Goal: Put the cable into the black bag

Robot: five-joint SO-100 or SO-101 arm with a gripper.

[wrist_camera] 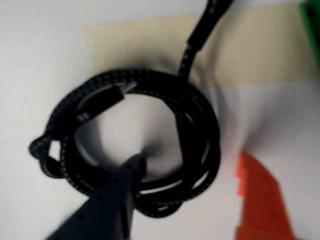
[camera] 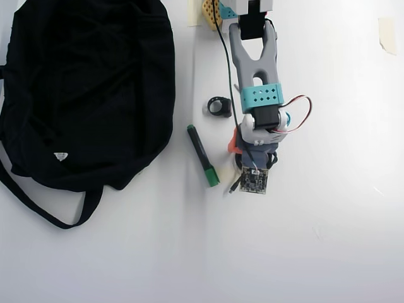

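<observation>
Hovering over the cable (wrist_camera: 130,145), our gripper (wrist_camera: 200,185) has its dark finger (wrist_camera: 107,205) pointing into the middle of the coil and its orange finger (wrist_camera: 260,200) outside the coil's right edge in the wrist view. We read the jaws as spread wide and gripping nothing so far, with the right side of the loop lying between them; that placement looks chosen so that closing would pinch several turns at once. The cord is wound in a small loop on the white table (camera: 328,252), partly over a strip of beige tape (wrist_camera: 240,50), with its plug tip (wrist_camera: 127,89) resting across the top of the coil.

In the overhead view the arm (camera: 255,63) reaches from the far edge toward us and hides nearly all of the cable; only a short end shows just beside the wrist. The bag (camera: 88,95) lies well apart at the far left, its strap (camera: 44,208) trailing nearer, so a carry leftward across the marker (camera: 202,154) and ring (camera: 219,106) seems needed.

We count one cable, one bag, one marker, one ring and one arm.
</observation>
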